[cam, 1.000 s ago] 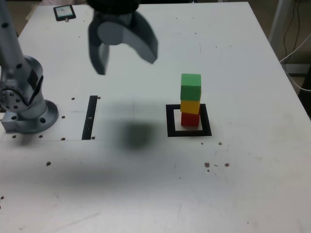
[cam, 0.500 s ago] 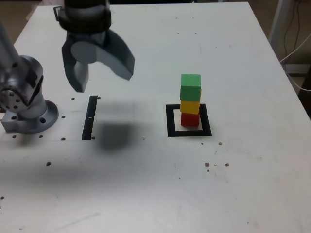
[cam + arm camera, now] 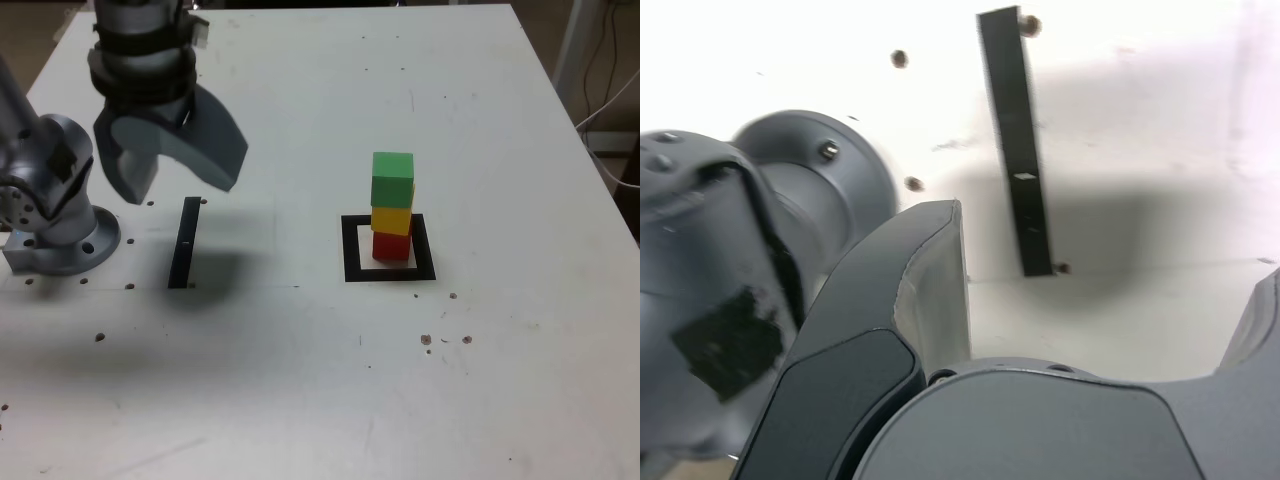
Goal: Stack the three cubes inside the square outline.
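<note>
In the exterior view the three cubes stand as one tower: the red cube (image 3: pixel 391 245) at the bottom, the yellow cube (image 3: pixel 392 219) on it, the green cube (image 3: pixel 392 179) on top. The tower rests inside the black square outline (image 3: pixel 351 250). My gripper (image 3: pixel 172 180) hangs open and empty far to the exterior view's left of the tower, above the thin black strip (image 3: pixel 184 242). The wrist view shows both grey fingers (image 3: pixel 930 290) and the strip (image 3: pixel 1016 140) below, with no cube in sight.
The arm's grey base (image 3: pixel 50 205) stands at the exterior view's left edge. A small dark device (image 3: pixel 132 26) lies at the table's far left corner. Screw holes dot the white table (image 3: pixel 300 380). Cables hang off the right side.
My gripper has travelled to the exterior view's left and lower, away from the tower, staying open. The cube tower has not moved.
</note>
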